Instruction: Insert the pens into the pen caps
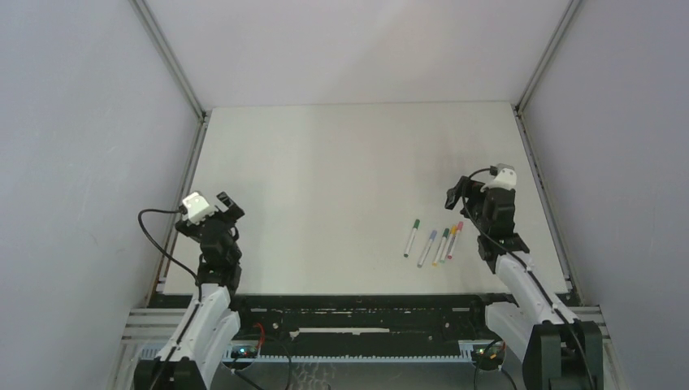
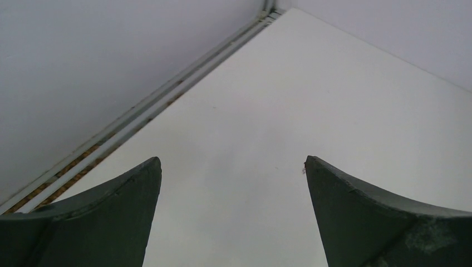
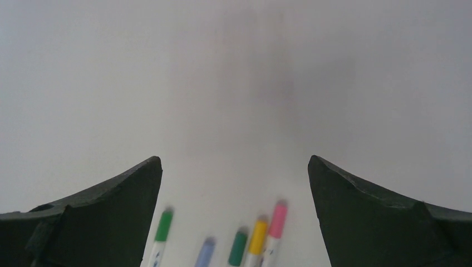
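Your pens [image 1: 443, 245] lie in row on table [image 1: 325, 162], near right. Coloured caps [image 3: 257, 236] seem fitted on each, though wrist view is blurred. Task looks finished. Right gripper [image 3: 234, 161] hovers just beyond them, fingers wide, empty. Left gripper [image 2: 232, 161] wide, empty, well apart at left.

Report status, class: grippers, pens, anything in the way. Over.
Left gripper open, empty. Right gripper open, empty. Pens beside it, side by side on table, coloured caps on. Nothing blocking them.

My left claw [image 2: 232, 161] and right claw [image 3: 234, 160] both gape.
I see both held aloft, jaws spread wide, one at each side.
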`<state>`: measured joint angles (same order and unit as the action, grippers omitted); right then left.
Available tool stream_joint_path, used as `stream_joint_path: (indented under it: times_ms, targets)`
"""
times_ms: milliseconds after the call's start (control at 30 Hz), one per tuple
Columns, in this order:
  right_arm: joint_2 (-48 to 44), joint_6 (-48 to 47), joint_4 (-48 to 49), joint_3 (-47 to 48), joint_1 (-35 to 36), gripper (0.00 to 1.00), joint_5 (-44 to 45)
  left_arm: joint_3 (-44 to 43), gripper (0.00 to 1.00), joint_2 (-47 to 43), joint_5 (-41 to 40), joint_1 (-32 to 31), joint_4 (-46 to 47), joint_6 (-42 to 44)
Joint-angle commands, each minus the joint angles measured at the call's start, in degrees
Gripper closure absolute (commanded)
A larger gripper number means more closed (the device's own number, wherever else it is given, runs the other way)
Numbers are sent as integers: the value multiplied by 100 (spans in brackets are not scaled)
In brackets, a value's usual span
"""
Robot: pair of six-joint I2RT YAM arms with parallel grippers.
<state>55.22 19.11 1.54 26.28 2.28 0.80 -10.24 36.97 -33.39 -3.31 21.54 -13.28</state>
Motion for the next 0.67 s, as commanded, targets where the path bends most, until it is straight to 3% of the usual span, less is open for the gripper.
stream_joint_path:
  times_ms: [0, 200, 400, 633]
  targets:
    - [-469, -622, 1983, -836, -154, 0, 980, 282, 0, 521, 87, 839, 1345, 20]
    - [7, -942, 4284, -1945, -206, 0, 1069, 377, 0, 1431, 149, 1034, 2455, 106]
    - [978, -914, 4784, -1667, -204, 0, 671, 311, 0, 2099, 278, 1040, 2941, -25]
    - [1141, -946, 4864, -1630, -210, 0, 430, 344, 0, 2235, 175, 1014, 3153, -96]
